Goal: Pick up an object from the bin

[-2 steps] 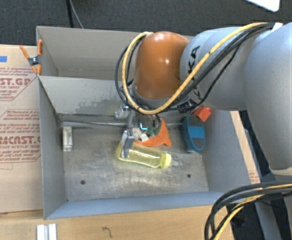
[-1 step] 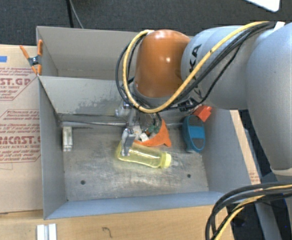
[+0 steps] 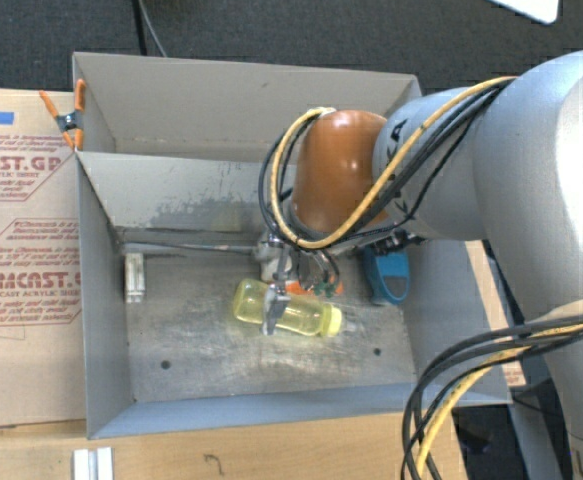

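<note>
My gripper (image 3: pixel 274 313) reaches down in the middle of the bin, right over a clear yellow plastic bottle (image 3: pixel 306 318) that lies on its side on the floor. One finger stands across the bottle's middle, touching or just above it. To the right of the bottle a blue object (image 3: pixel 388 275) lies near the right wall, partly under the arm. A small orange and green piece (image 3: pixel 329 287) shows just behind the bottle. At the far left a small silver metal block (image 3: pixel 134 277) lies against the left wall.
The arm with its orange cover and yellow-black cables fills the bin's upper right and hides the floor beneath it. Bare floor lies in front of the bottle and between the bottle and the silver block.
</note>
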You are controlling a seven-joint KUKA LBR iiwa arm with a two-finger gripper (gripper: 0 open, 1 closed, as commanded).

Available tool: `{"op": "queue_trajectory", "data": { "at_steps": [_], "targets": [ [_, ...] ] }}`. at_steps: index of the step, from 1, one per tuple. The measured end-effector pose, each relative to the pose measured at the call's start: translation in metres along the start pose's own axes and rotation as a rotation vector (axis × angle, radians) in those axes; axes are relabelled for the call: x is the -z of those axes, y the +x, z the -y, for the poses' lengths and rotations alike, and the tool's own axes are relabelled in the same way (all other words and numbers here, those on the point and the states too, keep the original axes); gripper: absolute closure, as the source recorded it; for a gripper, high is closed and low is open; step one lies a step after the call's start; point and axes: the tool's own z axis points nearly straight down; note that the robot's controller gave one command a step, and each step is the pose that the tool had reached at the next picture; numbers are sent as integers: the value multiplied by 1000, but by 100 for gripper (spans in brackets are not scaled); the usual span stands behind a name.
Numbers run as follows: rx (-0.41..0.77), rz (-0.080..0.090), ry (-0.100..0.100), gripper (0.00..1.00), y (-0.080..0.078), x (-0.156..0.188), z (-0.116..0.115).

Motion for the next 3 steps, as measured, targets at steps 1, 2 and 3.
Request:
{"op": "queue_trajectory", "data": {
  "at_steps": [1, 2, 3],
  "targets": [
    [42, -7, 2, 0, 1, -19, 16],
    [-14, -3, 1, 0, 2, 0, 20],
    [18, -4, 2, 0, 7, -24, 24]
  ]
}}
